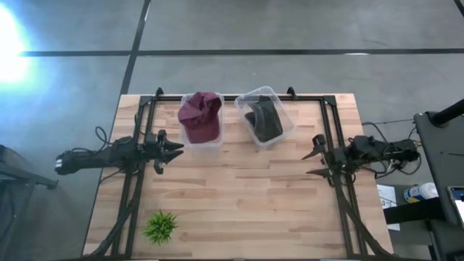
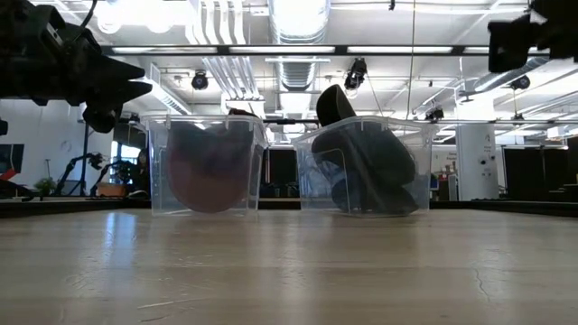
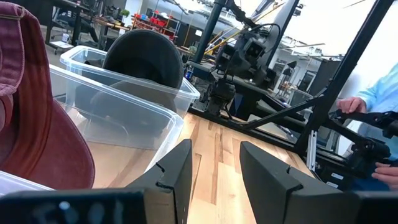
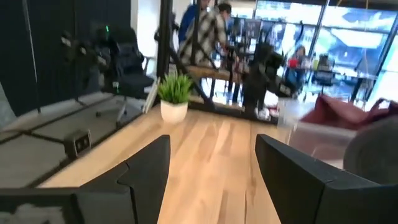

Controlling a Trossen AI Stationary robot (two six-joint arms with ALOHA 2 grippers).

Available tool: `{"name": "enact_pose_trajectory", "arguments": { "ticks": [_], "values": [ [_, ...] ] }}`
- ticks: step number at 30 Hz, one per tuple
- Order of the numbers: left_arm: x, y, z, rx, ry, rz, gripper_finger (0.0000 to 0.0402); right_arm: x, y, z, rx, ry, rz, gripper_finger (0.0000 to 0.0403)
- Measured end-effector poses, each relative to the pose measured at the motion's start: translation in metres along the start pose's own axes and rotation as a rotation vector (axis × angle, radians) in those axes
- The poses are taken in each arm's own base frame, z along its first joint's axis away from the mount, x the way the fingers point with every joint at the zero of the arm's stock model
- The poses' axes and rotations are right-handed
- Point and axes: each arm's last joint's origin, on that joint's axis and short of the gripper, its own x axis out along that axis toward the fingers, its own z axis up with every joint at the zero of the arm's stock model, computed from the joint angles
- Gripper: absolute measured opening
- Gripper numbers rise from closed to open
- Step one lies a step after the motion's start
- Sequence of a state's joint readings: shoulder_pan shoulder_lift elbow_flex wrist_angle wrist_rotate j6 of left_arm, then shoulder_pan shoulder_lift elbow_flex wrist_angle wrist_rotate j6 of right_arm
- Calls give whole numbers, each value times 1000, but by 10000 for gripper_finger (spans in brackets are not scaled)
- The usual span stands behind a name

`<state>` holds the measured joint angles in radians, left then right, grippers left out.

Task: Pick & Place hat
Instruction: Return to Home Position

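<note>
A maroon cap (image 1: 201, 116) sits in the left clear bin (image 1: 202, 142), its crown sticking up above the rim; it also shows in the left wrist view (image 3: 37, 124). A black cap (image 1: 263, 119) rests tilted in the right clear bin (image 1: 246, 101), seen too in the low view (image 2: 366, 162). My left gripper (image 1: 176, 151) hovers open just left of the maroon cap's bin, above the table. My right gripper (image 1: 315, 156) hangs open to the right of the black cap's bin, holding nothing.
A small green potted plant (image 1: 160, 226) stands near the table's near-left corner, and shows in the right wrist view (image 4: 175, 94). A black frame (image 1: 330, 109) runs around the work area. Bare wood lies between the bins and the near edge. People show in the room beyond.
</note>
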<state>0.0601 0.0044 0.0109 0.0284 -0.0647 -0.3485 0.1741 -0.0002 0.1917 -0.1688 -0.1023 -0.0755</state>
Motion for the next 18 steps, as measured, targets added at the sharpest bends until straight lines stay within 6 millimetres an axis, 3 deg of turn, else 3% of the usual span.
{"name": "enact_pose_trajectory", "arguments": {
  "ticks": [8,12,18],
  "values": [
    [0,0,0,0,0,0,128,10,-4,-40,87,85,-53,233],
    [0,0,0,0,0,0,128,14,-5,-41,108,-7,-61,233],
    [0,0,0,0,0,0,128,14,-5,-44,23,-1,-62,233]
  ]
}}
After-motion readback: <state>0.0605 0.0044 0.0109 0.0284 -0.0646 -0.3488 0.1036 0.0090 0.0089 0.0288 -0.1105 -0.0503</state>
